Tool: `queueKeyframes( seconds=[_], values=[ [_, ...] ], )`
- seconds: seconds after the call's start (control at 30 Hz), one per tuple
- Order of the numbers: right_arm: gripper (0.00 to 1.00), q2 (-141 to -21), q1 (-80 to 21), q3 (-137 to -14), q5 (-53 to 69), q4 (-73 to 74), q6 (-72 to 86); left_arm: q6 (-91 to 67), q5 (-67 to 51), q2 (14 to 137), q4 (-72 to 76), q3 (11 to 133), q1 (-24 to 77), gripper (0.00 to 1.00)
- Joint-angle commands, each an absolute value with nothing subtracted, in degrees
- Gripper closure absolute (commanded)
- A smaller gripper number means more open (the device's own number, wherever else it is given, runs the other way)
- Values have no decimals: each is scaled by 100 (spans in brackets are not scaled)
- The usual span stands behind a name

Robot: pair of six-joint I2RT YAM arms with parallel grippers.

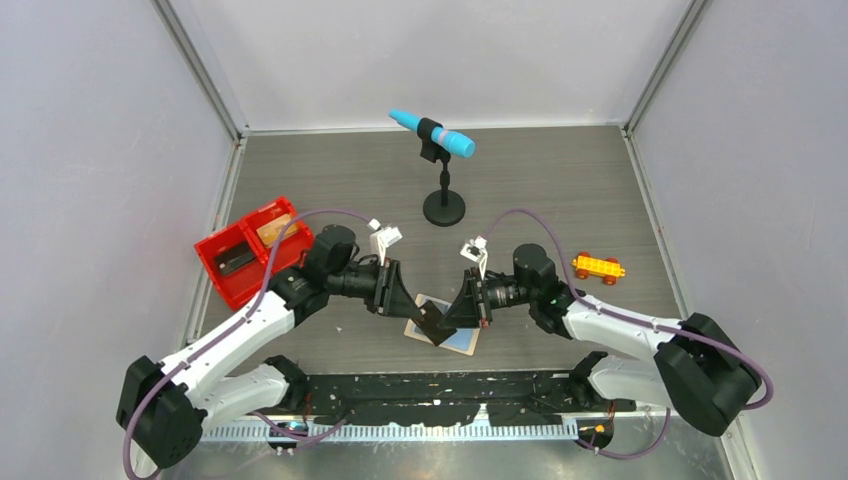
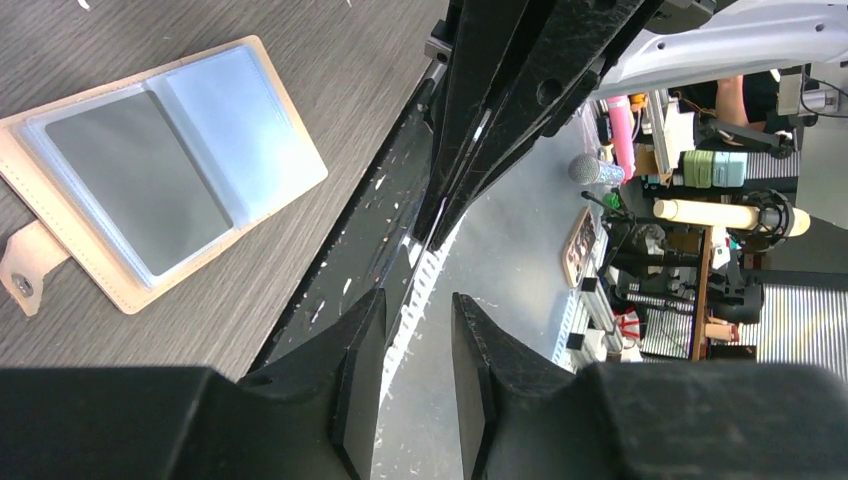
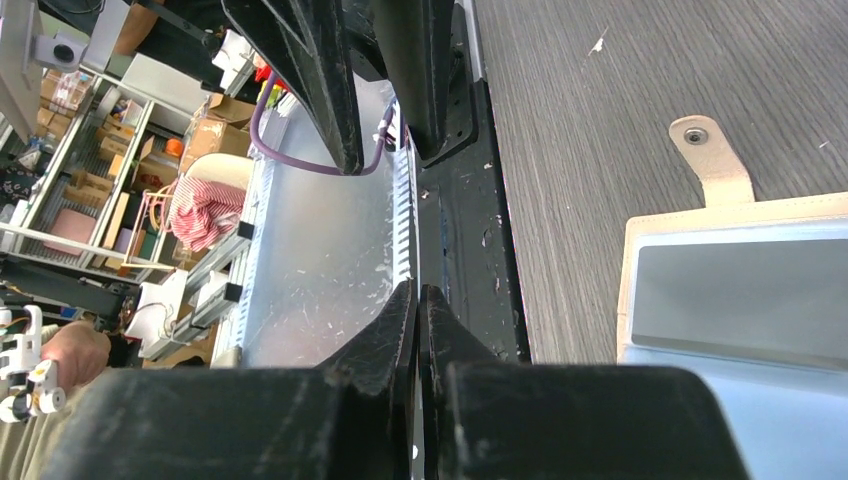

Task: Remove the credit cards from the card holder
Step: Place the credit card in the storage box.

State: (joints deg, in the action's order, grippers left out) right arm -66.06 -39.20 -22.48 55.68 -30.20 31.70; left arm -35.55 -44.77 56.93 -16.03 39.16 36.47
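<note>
The holder (image 2: 250, 120) is seen spread left-to-right beneath the 2 arms, equally near the narrowly parted, empty left gripper (image 2: 415, 305) and the shut right gripper (image 3: 416, 292).

Top external view high behind the arm bases, looking down over the whole bench (image 1: 560, 190), left wrist view close and low, facing past the left pincer (image 2: 417, 305) to the bench's near edge, right wrist view likewise past the right pincer (image 3: 419, 292), all three sharing the card holder (image 2: 180, 150)
</note>
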Motion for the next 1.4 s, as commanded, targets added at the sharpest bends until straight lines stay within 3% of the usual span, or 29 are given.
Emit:
queueKeyframes(
  seconds=[0.0, 0.17, 0.3, 0.37, 0.43, 0.5, 0.53, 0.6, 0.7, 0.73, 0.77, 1.03, 1.2, 1.37],
  values=[
    [95, -6765, -3928, -2518, 5724, -3273, 3218, -3526, -4823, 5806, -1272, 4096, 3622, 69],
    [94, -6848, -3958, -2538, 5755, -3330, 3248, -3529, -4887, 5974, -1166, 4078, 3622, 74],
    [89, -6878, -3964, -2542, 5745, -3294, 3226, -3561, -4847, 6038, -1101, 4116, 3628, 98],
    [85, -6886, -3964, -2540, 5703, -3212, 3157, -3566, -4761, 6034, -1119, 4143, 3624, 100],
    [75, -6830, -3963, -2540, 5558, -3041, 3116, -3551, -4664, 6005, -1136, 4155, 3614, 100],
    [53, -6690, -3964, -2579, 5263, -2726, 2928, -3546, -4581, 5950, -1159, 4151, 3551, 100],
    [36, -6623, -3964, -2599, 5003, -2576, 2848, -3559, -4546, 5930, -1153, 4138, 3498, 100],
    [26, -6373, -3964, -2672, 4609, -2087, 2569, -3604, -4507, 5873, -1131, 4094, 3336, 100],
    [18, -5875, -3951, -2749, 4223, -1542, 2310, -3654, -4494, 5757, -1134, 4032, 2956, 100],
    [6, -5659, -3953, -2750, 4042, -1470, 2285, -3649, -4487, 5710, -1171, 4026, 2790, 100],
    [2, -5545, -3955, -2740, 3946, -1350, 2248, -3643, -4451, 5672, -1230, 4025, 2631, 100],
    [5, -4541, -3955, -2678, 1841, -298, 1963, -3349, -3878, 5683, -2285, 4380, 467, 100],
    [4, -4440, -3862, -2721, 1583, 266, 2393, -3307, -3806, 5773, -2291, 4529, -1288, 100],
    [5, -4443, -3830, -2693, 1475, 393, 2396, -2858, -3564, 6127, -2841, 5137, -2303, 100]
  ],
)
